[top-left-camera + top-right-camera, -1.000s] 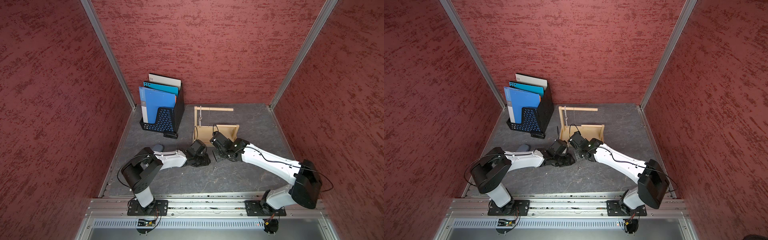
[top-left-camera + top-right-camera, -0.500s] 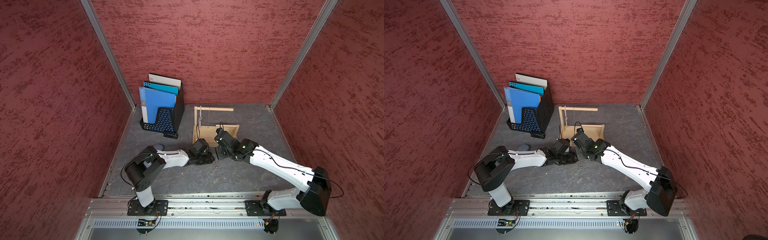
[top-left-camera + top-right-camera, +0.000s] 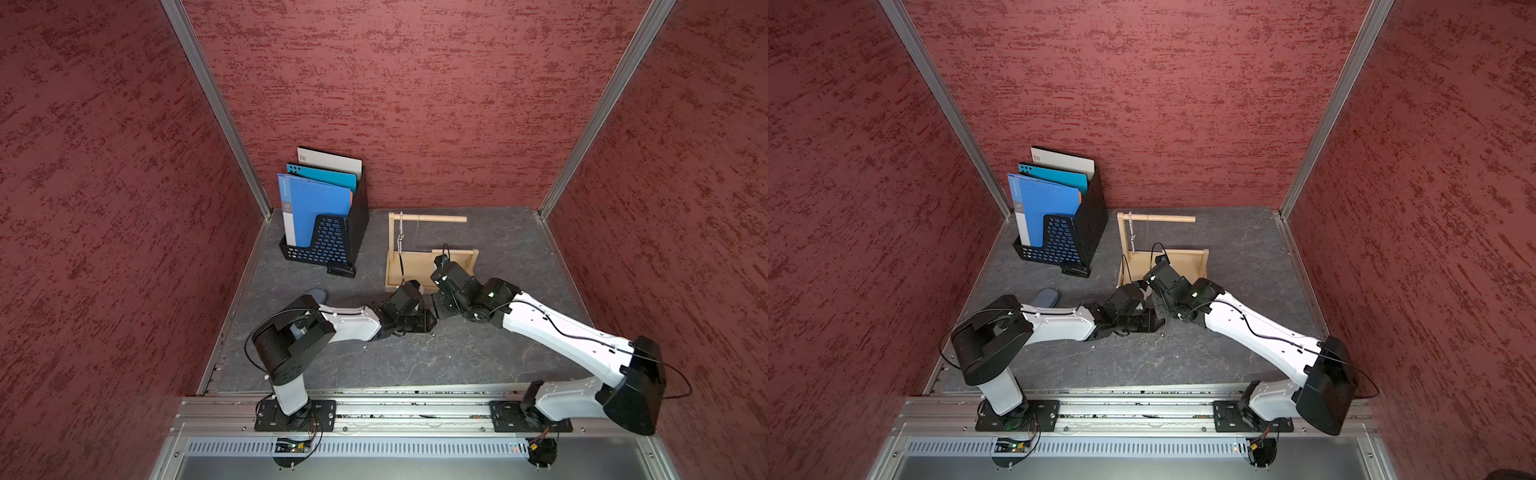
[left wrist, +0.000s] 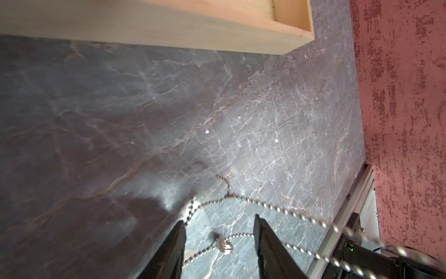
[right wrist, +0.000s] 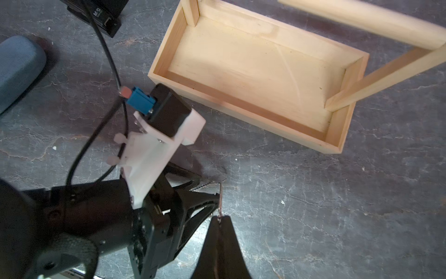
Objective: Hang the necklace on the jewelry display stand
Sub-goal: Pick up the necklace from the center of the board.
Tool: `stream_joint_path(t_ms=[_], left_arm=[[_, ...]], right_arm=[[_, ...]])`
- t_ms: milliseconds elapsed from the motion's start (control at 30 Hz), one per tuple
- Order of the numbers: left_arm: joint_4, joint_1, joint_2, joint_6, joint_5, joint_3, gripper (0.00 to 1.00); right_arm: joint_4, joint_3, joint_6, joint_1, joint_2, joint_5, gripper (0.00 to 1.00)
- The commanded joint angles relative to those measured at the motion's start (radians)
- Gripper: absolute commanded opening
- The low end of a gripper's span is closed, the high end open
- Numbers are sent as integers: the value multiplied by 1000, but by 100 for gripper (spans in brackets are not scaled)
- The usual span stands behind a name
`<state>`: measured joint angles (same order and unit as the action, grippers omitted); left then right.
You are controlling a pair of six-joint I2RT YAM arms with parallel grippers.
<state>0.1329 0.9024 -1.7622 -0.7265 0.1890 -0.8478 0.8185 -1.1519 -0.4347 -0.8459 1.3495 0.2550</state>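
The necklace (image 4: 265, 205) is a thin beaded chain with a small ribbed bead (image 4: 225, 246). It lies partly on the grey tabletop and partly lifted. My right gripper (image 5: 220, 218) is shut on one strand of it, just in front of the jewelry display stand (image 3: 428, 270). My left gripper (image 4: 218, 224) is open low over the table, with the bead and chain strands between its jaws, which are not closed on them. In both top views the two grippers (image 3: 432, 320) (image 3: 1160, 320) meet tip to tip before the stand's tray (image 5: 241, 106).
Another beaded chain (image 3: 401, 232) hangs from the stand's long dowel arm (image 3: 432, 218). A black mesh file rack (image 3: 328, 245) with blue folders stands at the back left. A blue-grey case (image 3: 319, 294) lies near the left arm. Red walls close in three sides.
The left gripper has shifted a little to the right along the front of the tray. The right gripper stays shut on the chain and the left stays open.
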Motion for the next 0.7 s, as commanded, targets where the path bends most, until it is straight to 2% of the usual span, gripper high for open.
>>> stream_joint_path(t_ms=[0, 167, 367, 467, 600, 667], left_arm=[[53, 5, -43, 20, -55, -29, 48], [81, 5, -54, 27, -101, -45, 47], [120, -9, -72, 44, -98, -43, 41], [126, -16, -70, 49, -95, -36, 31], [148, -28, -20, 61, -81, -9, 8], [131, -30, 13, 77, -83, -5, 3]], right_arm=[[13, 15, -32, 5, -35, 7, 0], [26, 27, -47, 6, -68, 6, 0], [44, 24, -55, 5, -93, 9, 0], [47, 16, -63, 5, -106, 12, 0], [54, 8, -79, 5, -139, 25, 0], [58, 11, -87, 5, -158, 32, 0]])
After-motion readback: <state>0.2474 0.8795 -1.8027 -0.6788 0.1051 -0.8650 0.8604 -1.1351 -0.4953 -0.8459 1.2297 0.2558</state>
